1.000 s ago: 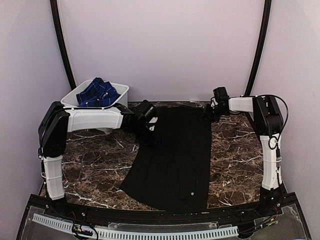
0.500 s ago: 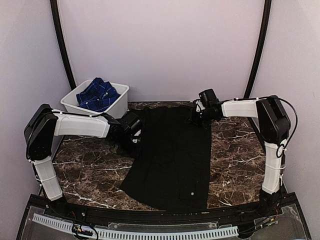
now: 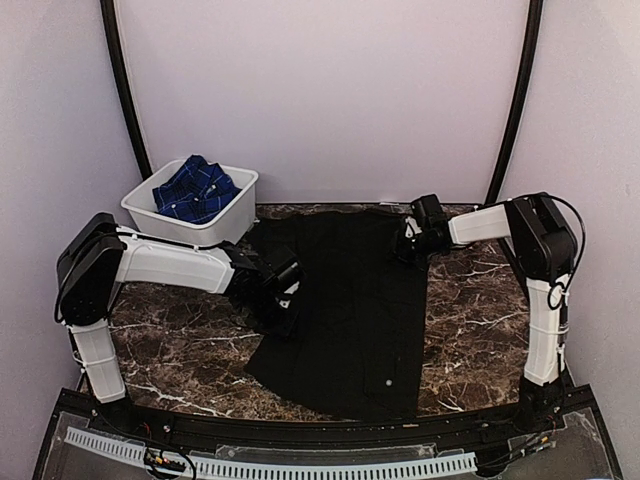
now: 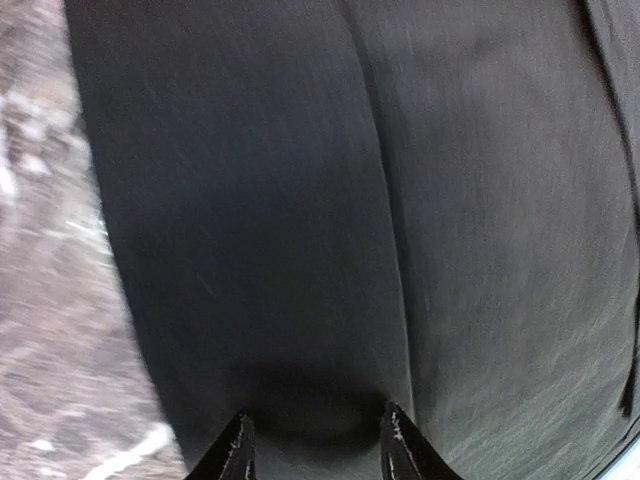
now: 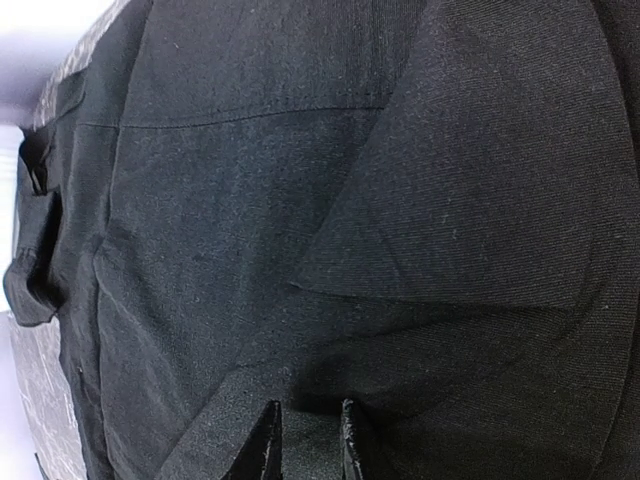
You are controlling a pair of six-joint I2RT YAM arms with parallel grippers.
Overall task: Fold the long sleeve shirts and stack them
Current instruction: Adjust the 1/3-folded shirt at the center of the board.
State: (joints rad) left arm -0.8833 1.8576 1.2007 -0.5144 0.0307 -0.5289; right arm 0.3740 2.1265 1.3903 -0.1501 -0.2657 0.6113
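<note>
The black shirt (image 3: pixel 350 300) lies spread flat on the marble table, collar end at the back. The blue checked shirt (image 3: pixel 195 187) sits bunched in the white tub. My left gripper (image 3: pixel 283 302) is at the black shirt's left edge, halfway down. In the left wrist view it (image 4: pixel 316 428) is open, with its fingertips (image 4: pixel 240 440) low over the black cloth (image 4: pixel 400 200). My right gripper (image 3: pixel 408 238) is at the shirt's upper right. In the right wrist view its (image 5: pixel 308 418) fingers stand close together with a fold of black cloth (image 5: pixel 300 220) between them.
The white tub (image 3: pixel 240 205) stands at the back left corner. Bare marble (image 3: pixel 180 330) lies left of the shirt and more of it (image 3: pixel 480 310) lies to the right. Purple walls close in the back and both sides.
My left gripper has moved nearer along the shirt's left edge. My right gripper has moved a little right and nearer after reaching left. The shirt's near edge shifted slightly.
</note>
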